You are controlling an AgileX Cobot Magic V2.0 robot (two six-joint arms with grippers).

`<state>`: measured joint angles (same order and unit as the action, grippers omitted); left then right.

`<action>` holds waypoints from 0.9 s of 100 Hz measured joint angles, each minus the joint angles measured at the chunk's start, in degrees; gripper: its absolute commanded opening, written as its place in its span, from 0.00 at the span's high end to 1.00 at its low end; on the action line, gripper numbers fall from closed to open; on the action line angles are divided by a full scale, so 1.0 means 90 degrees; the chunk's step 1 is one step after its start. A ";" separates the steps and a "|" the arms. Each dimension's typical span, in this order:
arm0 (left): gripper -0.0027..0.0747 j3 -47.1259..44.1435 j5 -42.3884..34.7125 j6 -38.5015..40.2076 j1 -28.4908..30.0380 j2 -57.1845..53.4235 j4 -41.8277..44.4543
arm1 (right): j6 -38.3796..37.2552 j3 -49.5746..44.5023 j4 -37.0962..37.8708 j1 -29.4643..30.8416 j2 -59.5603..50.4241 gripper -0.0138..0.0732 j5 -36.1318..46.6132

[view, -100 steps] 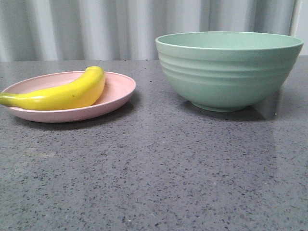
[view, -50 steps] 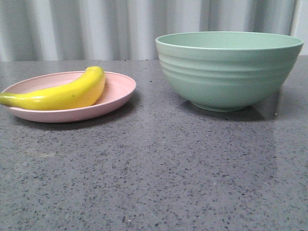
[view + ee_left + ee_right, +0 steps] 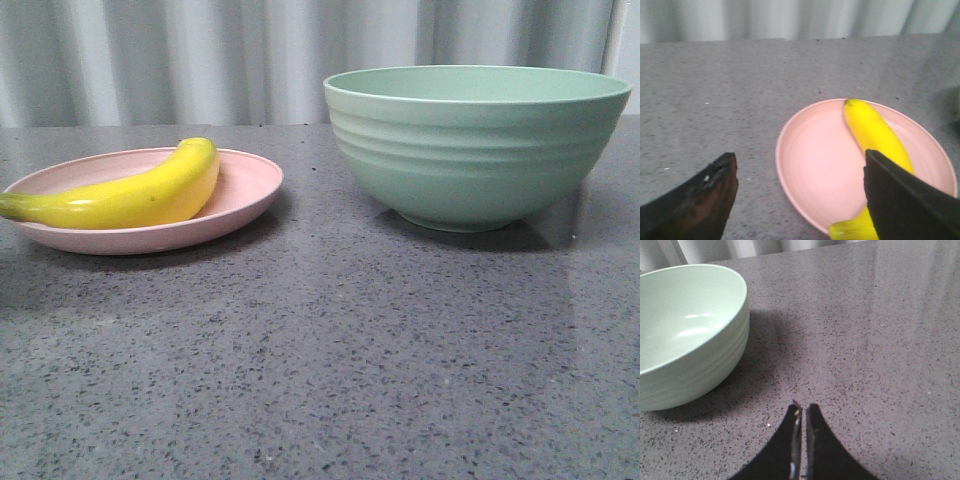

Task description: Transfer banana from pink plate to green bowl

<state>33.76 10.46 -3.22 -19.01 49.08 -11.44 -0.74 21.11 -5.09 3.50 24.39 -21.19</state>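
You are looking at a transfer not yet begun. The banana (image 3: 135, 195) is lying across the pink plate (image 3: 245, 190), to the left of the green bowl (image 3: 470, 145), which is showing nothing inside in the right wrist view. The left gripper (image 3: 800, 195) is standing wide open beside the plate, gripping nothing. The right gripper (image 3: 801, 415) is sitting pinched together beside the bowl, idle. Grasp, carry and release are all remaining.

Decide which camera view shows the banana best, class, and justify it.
The front view: the banana lies unobstructed along the pink plate. The left wrist view has a pincer finger covering part of it. The right wrist view misses it entirely.
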 measured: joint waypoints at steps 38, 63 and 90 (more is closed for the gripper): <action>0.34 0.1510 0.1061 0.0000 -0.1276 0.2397 0.0094 | 0.0000 0.0000 0.0000 0.0000 0.0000 0.93 0.0000; 0.34 0.2219 0.1817 -0.0199 -0.1401 0.3346 0.0119 | 0.0000 0.0000 0.0000 0.0000 0.0000 0.93 0.0000; 0.34 0.2397 0.2436 -0.0648 -0.1411 0.3544 0.0130 | 0.0000 0.0000 0.0000 0.0000 0.0000 0.93 0.0000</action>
<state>55.33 32.38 -9.05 -31.71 80.97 -10.27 -0.74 21.11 -5.09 3.50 24.39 -21.19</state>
